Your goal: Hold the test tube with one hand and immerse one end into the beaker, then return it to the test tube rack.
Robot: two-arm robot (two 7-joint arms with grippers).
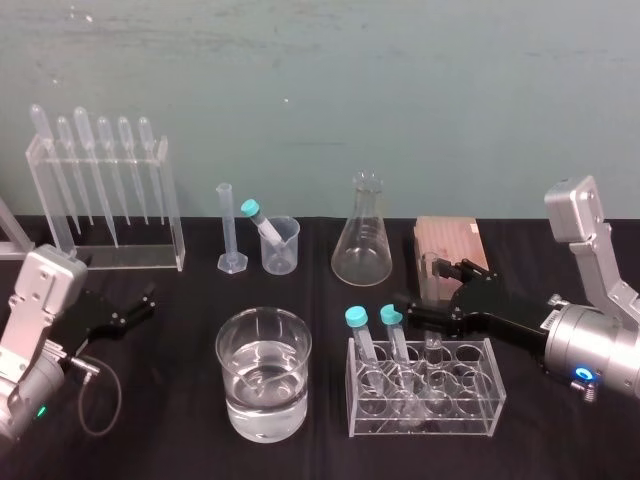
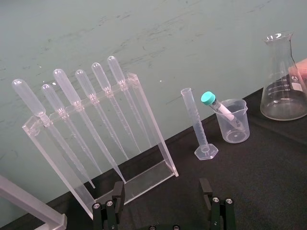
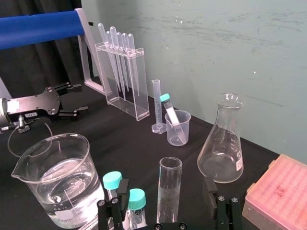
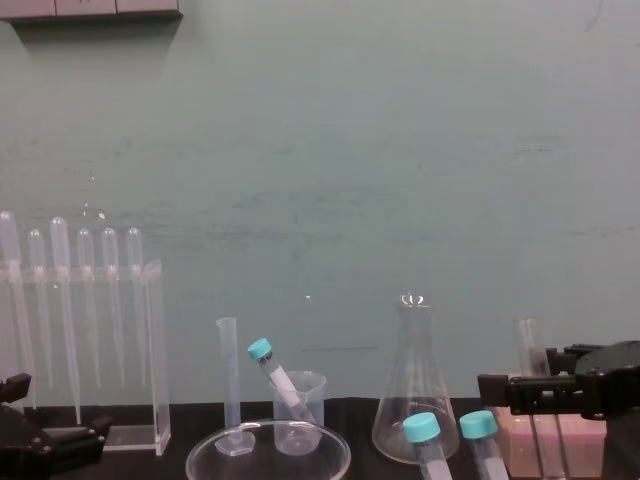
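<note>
Right end effector: reaching in over the back of the test tube rack, level with the upper length of the test tube. Jaws are wide apart, one finger on each side of the tube. The right wrist view shows clear gaps on both sides, so nothing is gripped.

Left end effector: idle at the left of the counter, fingers spread, empty.

Test tube: upright in a back slot of the rack, to the right of two teal-capped tubes. It is capless and stands taller than its capped neighbours.

Beaker: on the counter just left of the rack, roughly half full of clear liquid, mouth unobstructed.

Handling assessment: the tube is thin glass, light, rigid, smooth and brittle. It is likely to slip under a weak grip and crack under a hard one.
- Recommended hold is on the upper third, below the rim and well above the rack's top plate, with the pads square to the wall.
- Lift should be straight up, since any tilt would lever the glass against the slot edge.
- The nearest capped tube stands close to the inner finger, so contact there is a risk on closing.

Task status: judged at the pre-grasp stage. Dipping and return are not yet done.
</note>
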